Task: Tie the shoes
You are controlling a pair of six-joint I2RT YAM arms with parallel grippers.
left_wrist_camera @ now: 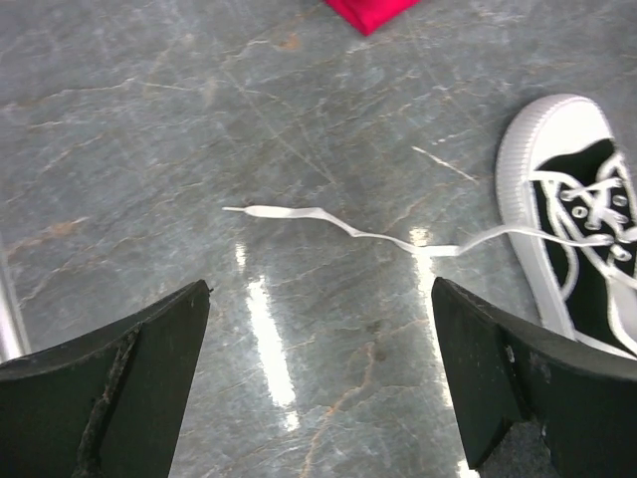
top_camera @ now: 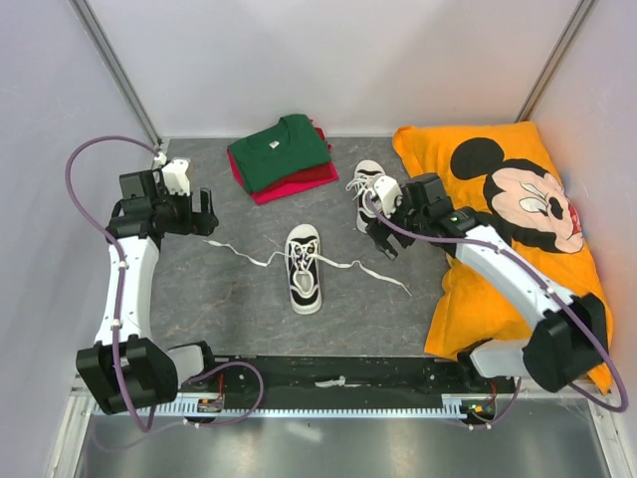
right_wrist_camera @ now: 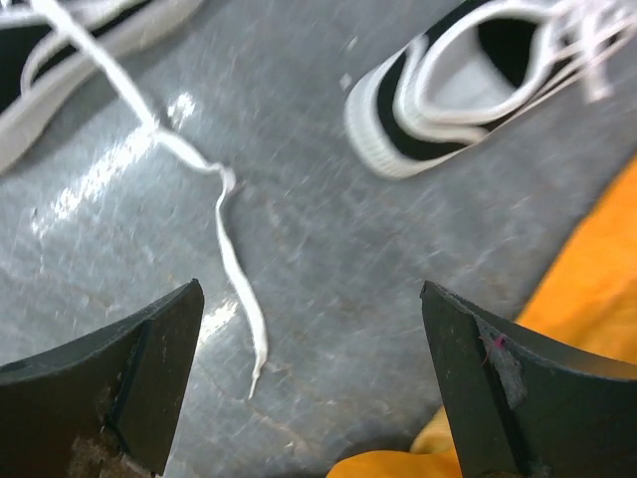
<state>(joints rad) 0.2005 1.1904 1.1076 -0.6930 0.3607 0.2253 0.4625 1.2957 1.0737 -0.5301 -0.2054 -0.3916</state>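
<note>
One black sneaker (top_camera: pixel 304 271) with a white toe cap lies mid-table, its white laces untied and spread out left (top_camera: pixel 239 253) and right (top_camera: pixel 383 274). The second sneaker (top_camera: pixel 366 187) lies further back, its laces loose. My left gripper (top_camera: pixel 206 213) is open and empty above the tip of the left lace (left_wrist_camera: pixel 318 219); the shoe's toe (left_wrist_camera: pixel 572 199) shows at the right of its view. My right gripper (top_camera: pixel 384 239) is open and empty above the table near the second shoe's heel. Its view shows the right lace end (right_wrist_camera: pixel 239 289) and the second shoe's heel (right_wrist_camera: pixel 438 110).
A folded green shirt (top_camera: pixel 281 149) on a red one (top_camera: pixel 289 184) lies at the back. A large orange Mickey Mouse pillow (top_camera: pixel 518 229) fills the right side, under the right arm, and shows in the right wrist view (right_wrist_camera: pixel 587 269). White walls enclose the table.
</note>
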